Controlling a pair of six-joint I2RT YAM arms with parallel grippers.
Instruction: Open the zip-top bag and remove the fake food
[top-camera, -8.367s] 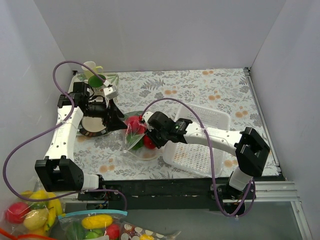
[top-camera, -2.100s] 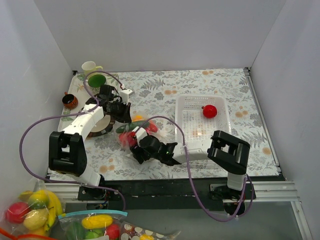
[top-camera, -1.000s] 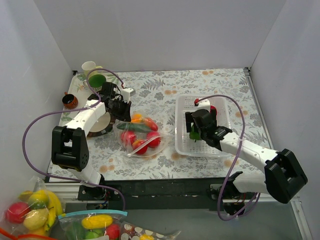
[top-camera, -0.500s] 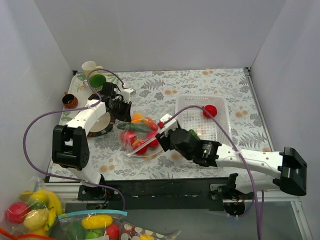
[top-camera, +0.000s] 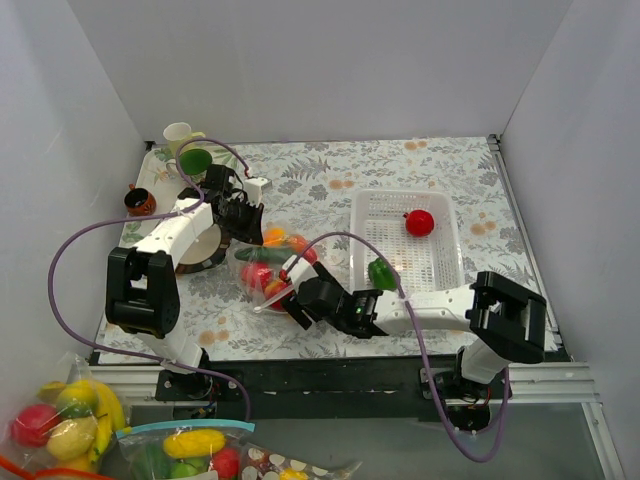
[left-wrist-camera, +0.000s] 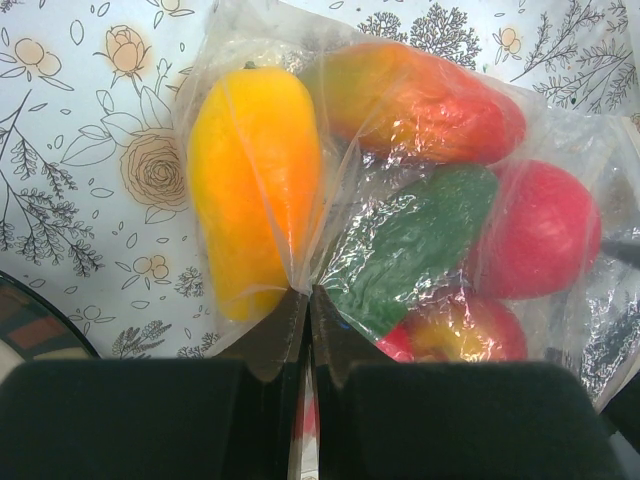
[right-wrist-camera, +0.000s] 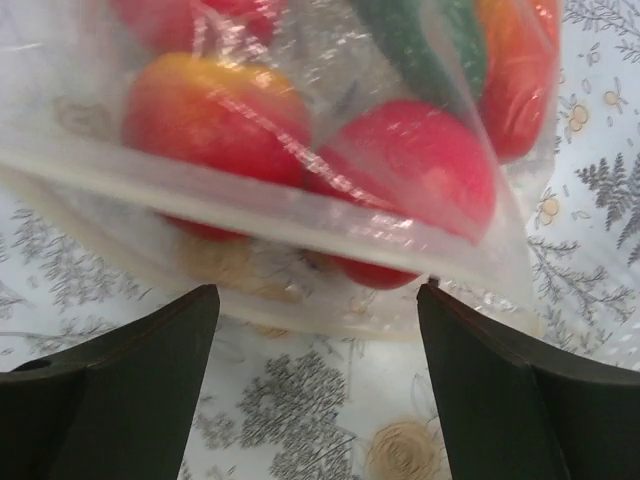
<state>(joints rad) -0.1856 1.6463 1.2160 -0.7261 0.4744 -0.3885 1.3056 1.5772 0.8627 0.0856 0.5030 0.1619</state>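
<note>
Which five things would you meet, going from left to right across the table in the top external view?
small brown cup → green cup → zip-top bag → green fake pepper → red fake fruit

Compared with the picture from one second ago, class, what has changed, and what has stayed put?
The right arm's fingers let go of the green plastic vegetable, which now lies in the white plastic basket, and swung back, open, to the mouth of the clear zip-top bag. Unchanged: the left arm's fingers pinch the bag's opposite end, and the red plastic fruit sits in the basket.
</note>
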